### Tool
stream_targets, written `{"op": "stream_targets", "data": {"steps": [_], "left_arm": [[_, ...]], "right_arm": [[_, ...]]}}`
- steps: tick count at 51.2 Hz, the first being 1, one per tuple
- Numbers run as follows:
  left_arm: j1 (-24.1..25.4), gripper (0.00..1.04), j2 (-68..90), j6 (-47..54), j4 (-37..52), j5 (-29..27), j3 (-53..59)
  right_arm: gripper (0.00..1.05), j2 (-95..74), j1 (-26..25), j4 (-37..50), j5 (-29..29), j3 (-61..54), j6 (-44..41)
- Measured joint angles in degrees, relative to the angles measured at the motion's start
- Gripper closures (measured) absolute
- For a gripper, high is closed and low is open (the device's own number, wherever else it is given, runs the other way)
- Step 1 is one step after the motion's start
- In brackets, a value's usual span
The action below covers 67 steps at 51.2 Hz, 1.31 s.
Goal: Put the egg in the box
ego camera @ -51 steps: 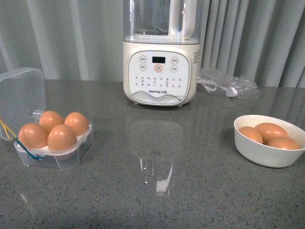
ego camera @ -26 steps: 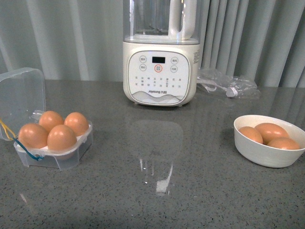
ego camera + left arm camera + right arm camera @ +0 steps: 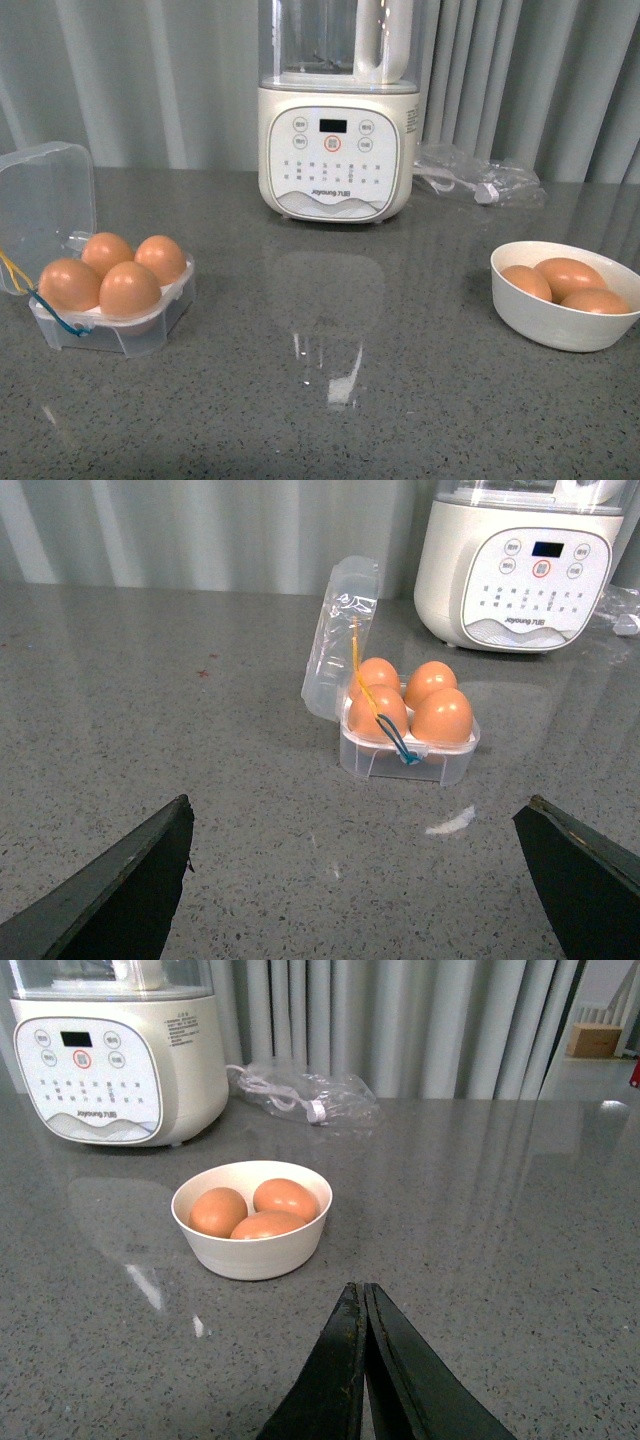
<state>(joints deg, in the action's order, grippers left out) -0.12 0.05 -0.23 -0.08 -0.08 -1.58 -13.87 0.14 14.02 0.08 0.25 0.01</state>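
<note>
Grey worktop (image 3: 400, 390): box (image 3: 440, 765) before wide-spread empty left claw (image 3: 358, 802) holds four eggs (image 3: 442, 715); bowl (image 3: 250, 1258) before closed empty right claw (image 3: 358, 1288), three.

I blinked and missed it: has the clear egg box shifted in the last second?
No. The egg box sits where it was, same gap from the white blender in the front view.

Clear box (image 3: 372, 763) holding four brown eggs (image 3: 443, 717), lid (image 3: 340, 640) raised, white blender (image 3: 520, 565) beyond, left fingers (image 3: 120, 880) spread wide

Even soft light, sharp focus; overhead glare streaks on glossy countertop (image 3: 452, 402); shadows faint.
</note>
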Motion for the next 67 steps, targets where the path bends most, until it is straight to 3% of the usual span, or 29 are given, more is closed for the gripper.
{"op": "stream_targets", "data": {"steps": [14, 20, 32, 36, 45, 59, 67], "left_arm": [[0.0, 0.07, 0.0, 0.0, 0.0, 0.0, 0.0], [0.0, 0.07, 0.0, 0.0, 0.0, 0.0, 0.0], [0.0, 0.07, 0.02, 0.0, 0.0, 0.0, 0.0], [0.0, 0.07, 0.0, 0.0, 0.02, 0.0, 0.0], [0.0, 0.07, 0.0, 0.0, 0.0, 0.02, 0.0], [0.0, 0.07, 0.0, 0.0, 0.0, 0.0, 0.0], [0.0, 0.07, 0.0, 0.0, 0.0, 0.02, 0.0]], "right_arm": [[1.01, 3.82, 0.0, -3.8, 0.0, 0.0, -0.02], [1.01, 12.46, 0.0, -13.64, -0.13, 0.02, -0.02], [1.01, 13.6, 0.0, -13.99, -0.13, 0.02, -0.07], [0.91, 13.62, 0.0, -13.99, -0.13, 0.02, -0.04], [0.51, 13.62, 0.0, -13.99, -0.13, 0.02, -0.04], [0.05, 13.62, 0.0, -13.99, -0.13, 0.02, 0.0], [0.07, 13.62, 0.0, -13.99, -0.13, 0.02, -0.02]]}}
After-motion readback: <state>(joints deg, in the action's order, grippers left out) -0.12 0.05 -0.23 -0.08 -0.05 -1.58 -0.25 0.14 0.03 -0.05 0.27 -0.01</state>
